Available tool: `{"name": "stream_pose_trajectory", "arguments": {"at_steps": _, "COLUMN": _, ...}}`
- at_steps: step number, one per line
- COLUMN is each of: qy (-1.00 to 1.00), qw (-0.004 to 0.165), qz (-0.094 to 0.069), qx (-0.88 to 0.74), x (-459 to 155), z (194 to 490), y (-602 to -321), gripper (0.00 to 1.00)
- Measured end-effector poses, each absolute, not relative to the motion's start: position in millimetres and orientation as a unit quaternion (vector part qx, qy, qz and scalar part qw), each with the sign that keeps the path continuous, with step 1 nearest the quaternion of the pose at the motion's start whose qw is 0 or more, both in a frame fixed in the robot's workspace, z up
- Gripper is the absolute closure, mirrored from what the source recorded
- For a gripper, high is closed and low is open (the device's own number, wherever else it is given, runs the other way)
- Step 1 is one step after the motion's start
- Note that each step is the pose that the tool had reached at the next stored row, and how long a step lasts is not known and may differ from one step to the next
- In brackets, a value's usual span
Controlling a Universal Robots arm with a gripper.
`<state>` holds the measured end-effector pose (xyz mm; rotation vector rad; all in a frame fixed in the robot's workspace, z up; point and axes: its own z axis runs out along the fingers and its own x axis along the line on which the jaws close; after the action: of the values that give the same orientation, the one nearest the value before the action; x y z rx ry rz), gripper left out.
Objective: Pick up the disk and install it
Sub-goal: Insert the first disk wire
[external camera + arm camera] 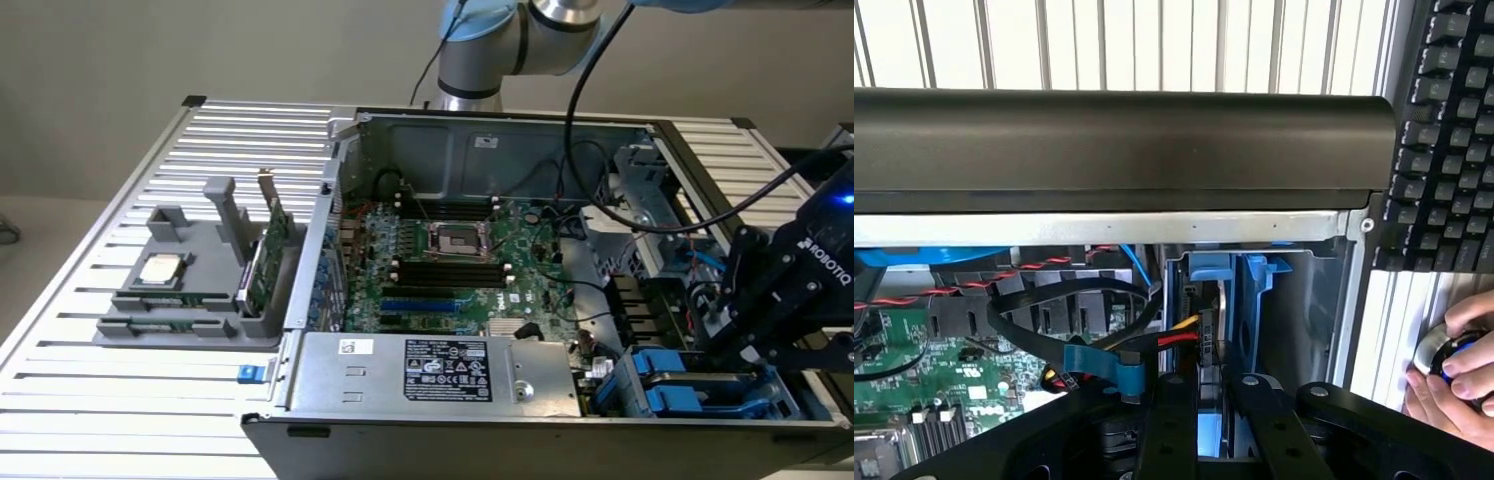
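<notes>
The disk (1227,325) stands on edge in the drive bay at the corner of the open computer case (400,425), a thin silver body in a blue carrier frame (1251,300). My gripper (1206,432) is right over it, and the black fingers (1164,425) close on either side of the disk's edge. In the exterior view the gripper (750,352) hangs low at the case's near right corner, just above the blue carriers (687,378) in the bay.
Black, red and yellow cables (1084,330) loop beside the bay. The motherboard (454,255) and power supply (427,372) fill the case. A grey holder (187,300) with a processor chip (162,268) and green card (275,250) sits left. A hand (1454,375) and keyboard (1444,130) lie outside.
</notes>
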<state>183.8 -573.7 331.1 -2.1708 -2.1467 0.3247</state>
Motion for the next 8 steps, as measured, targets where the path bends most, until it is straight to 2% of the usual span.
{"name": "stream_pose_trajectory", "arguments": {"at_steps": 8, "qy": -0.710, "qw": 0.033, "qz": 0.104, "qx": -0.695, "x": 182.8, "z": 329.5, "y": -573.7, "gripper": 0.80}}
